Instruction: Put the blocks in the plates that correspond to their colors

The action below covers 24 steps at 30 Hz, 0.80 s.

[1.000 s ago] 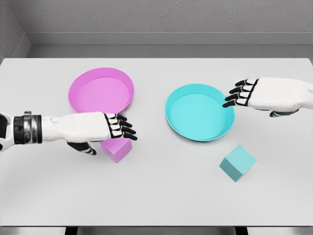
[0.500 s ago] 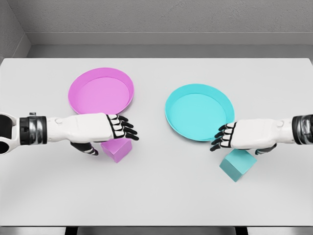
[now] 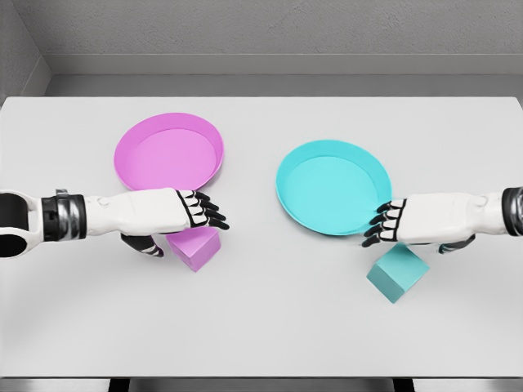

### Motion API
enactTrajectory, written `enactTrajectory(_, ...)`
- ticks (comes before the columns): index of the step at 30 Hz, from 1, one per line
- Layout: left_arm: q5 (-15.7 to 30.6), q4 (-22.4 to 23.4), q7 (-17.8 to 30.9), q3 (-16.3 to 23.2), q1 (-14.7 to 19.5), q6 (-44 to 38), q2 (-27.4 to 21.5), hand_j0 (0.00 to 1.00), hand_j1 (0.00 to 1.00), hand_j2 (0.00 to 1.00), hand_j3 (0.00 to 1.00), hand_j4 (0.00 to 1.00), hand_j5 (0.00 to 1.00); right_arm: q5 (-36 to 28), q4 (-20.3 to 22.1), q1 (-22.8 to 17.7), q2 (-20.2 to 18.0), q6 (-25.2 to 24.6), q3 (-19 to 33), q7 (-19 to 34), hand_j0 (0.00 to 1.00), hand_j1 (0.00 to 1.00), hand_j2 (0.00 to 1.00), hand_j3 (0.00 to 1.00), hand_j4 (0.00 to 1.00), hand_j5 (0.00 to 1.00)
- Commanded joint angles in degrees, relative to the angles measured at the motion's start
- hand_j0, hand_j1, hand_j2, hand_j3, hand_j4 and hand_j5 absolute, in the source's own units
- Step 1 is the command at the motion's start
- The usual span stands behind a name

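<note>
Nearest, at 5 o'clock, the matte cyan block lies on the table; the pink block at 8 o'clock. Both hands hover just above them, pre-grasp: the left hand and right hand have fingers extended, holding nothing. Next: descend, close. Farther, the smooth round pink plate at 11 o'clock and cyan plate stand empty.

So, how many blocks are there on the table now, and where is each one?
2. The pink block lies in front of the pink plate, partly under the left hand. The cyan block lies near the cyan plate, under the right hand. None seems hidden.
</note>
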<state>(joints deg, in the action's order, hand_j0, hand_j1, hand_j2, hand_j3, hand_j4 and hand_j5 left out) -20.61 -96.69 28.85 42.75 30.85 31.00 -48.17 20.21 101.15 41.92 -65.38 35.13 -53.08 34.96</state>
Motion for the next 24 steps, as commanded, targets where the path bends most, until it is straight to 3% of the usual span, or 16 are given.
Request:
enactTrajectory(1, -0.1, 1.4, 0.0, 0.1, 0.2, -0.2, 0.8, 1.00, 1.00, 1.00, 1.00, 1.00, 1.00, -0.3, 0.0, 0.0, -1.9, -0.1, 0.0, 0.0, 1.00, 1.00, 1.00, 1.00, 1.00, 1.00)
enactTrajectory(8, -0.9, 2.9, 0.0, 0.8, 0.4, -0.1, 2.2, 1.00, 1.00, 1.00, 1.00, 1.00, 1.00, -0.6, 0.2, 0.4, -1.2, -0.1, -2.3, 0.0, 1.00, 1.00, 1.00, 1.00, 1.00, 1.00)
enactTrajectory(12, -0.9, 3.0, 0.0, 0.8, 0.4, -0.1, 2.1, 1.00, 1.00, 1.00, 1.00, 1.00, 1.00, -3.5, 0.2, 2.9, -1.3, -0.1, -2.1, 0.0, 1.00, 1.00, 1.00, 1.00, 1.00, 1.00)
enactTrajectory(24, -2.2, 4.2, 0.0, 1.6, 0.7, -0.1, 3.0, 1.00, 1.00, 1.00, 1.00, 1.00, 1.00, -3.9, 0.3, 2.5, 0.0, -0.1, -4.3, -0.8, 1.00, 1.00, 1.00, 1.00, 1.00, 1.00)
